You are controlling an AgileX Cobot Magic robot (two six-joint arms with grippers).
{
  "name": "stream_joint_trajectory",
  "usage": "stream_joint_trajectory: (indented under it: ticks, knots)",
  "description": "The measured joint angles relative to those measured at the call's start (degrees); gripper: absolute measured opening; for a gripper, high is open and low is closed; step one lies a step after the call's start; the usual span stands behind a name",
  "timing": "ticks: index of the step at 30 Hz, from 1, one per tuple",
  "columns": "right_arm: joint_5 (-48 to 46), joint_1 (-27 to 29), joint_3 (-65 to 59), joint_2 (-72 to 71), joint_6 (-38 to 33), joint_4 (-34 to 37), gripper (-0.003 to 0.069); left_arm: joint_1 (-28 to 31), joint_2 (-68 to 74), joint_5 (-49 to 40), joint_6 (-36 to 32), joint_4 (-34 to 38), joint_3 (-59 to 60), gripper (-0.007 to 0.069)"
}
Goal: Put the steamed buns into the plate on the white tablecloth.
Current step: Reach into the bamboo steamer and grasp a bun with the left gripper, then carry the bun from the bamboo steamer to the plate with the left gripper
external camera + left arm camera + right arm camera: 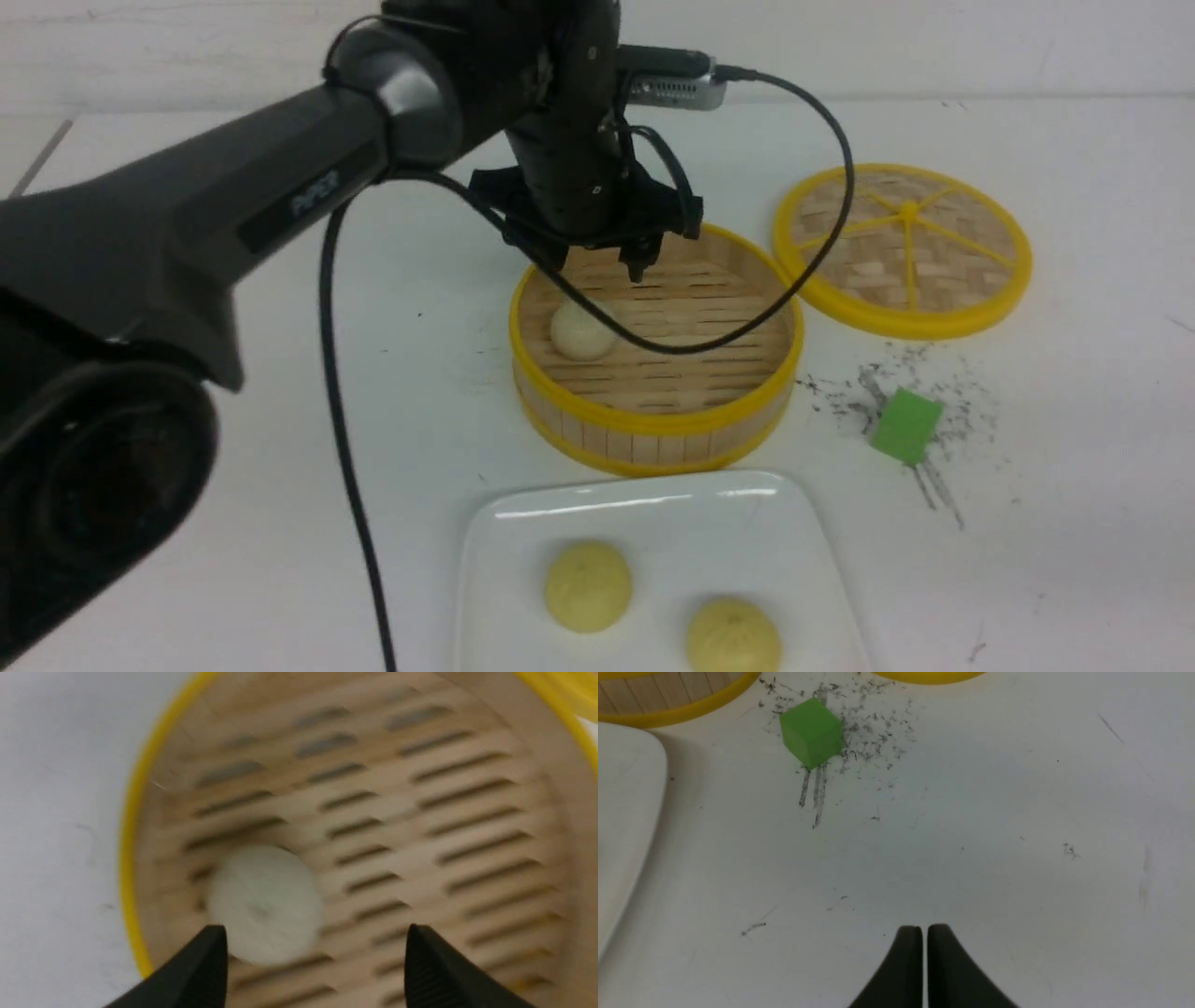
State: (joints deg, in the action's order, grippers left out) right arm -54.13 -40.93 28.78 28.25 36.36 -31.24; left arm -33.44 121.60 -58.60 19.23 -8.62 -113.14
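Over the steamer [653, 425], the left arm's jaws stand spread; the whitish bun [266, 905] seems off-centre between them, though the wrist view is blurred. It lies on the steamer's floor, near its left wall. Probably light, soft and easy to dent, it wants a gentle hold across its widest sides. Two yellow buns [588, 586] rest on the plate [653, 504], in front of the steamer. Right of the steamer, the right arm's jaws are pressed together above the worktop [1017, 812].

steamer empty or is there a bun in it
Not empty: one whitish bun lies on the floor of the steamer, near its left wall. Both the front and left wrist views show it.
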Motion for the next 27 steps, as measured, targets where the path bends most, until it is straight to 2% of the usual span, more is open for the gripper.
stream_joint_trajectory:
  ticks: [2, 6, 9, 13, 15, 17, 21, 27]
  knots:
    - [0.0, 0.0, 0.0, 0.0, 0.0, 0.1, 0.0042, 0.0, 3.0, -2.2, 2.5, -3.2, -2.6, 0.0505]
    - [0.0, 0.0, 0.0, 0.0, 0.0, 0.1, 0.0042, 0.0, 5.4, -2.7, 5.0, -3.9, -3.1, 0.0486]
    - [0.0, 0.0, 0.0, 0.0, 0.0, 0.0, 0.0044, 0.0, 8.0, -2.8, 5.6, -2.4, -3.1, 0.0422]
    - [0.0, 0.0, 0.0, 0.0, 0.0, 0.0, 0.0048, 0.0, 8.3, -3.5, 5.8, -0.1, -3.1, 0.0236]
    - [0.0, 0.0, 0.0, 0.0, 0.0, 0.0, 0.0052, 0.0, 7.4, -4.5, 5.8, 0.8, -3.3, 0.0096]
    - [0.0, 0.0, 0.0, 0.0, 0.0, 0.0, 0.0055, 0.0, 5.7, -5.6, 5.6, 1.4, -3.3, 0.0043]
    - [0.0, 0.0, 0.0, 0.0, 0.0, 0.0, 0.0057, 0.0, -0.2, -8.5, 4.9, 1.6, -3.3, 0.0029]
    - [0.1, 0.0, 0.0, 0.0, 0.0, 0.1, 0.0065, 0.0, -17.0, -12.2, 2.4, 2.2, -2.3, 0.0029]
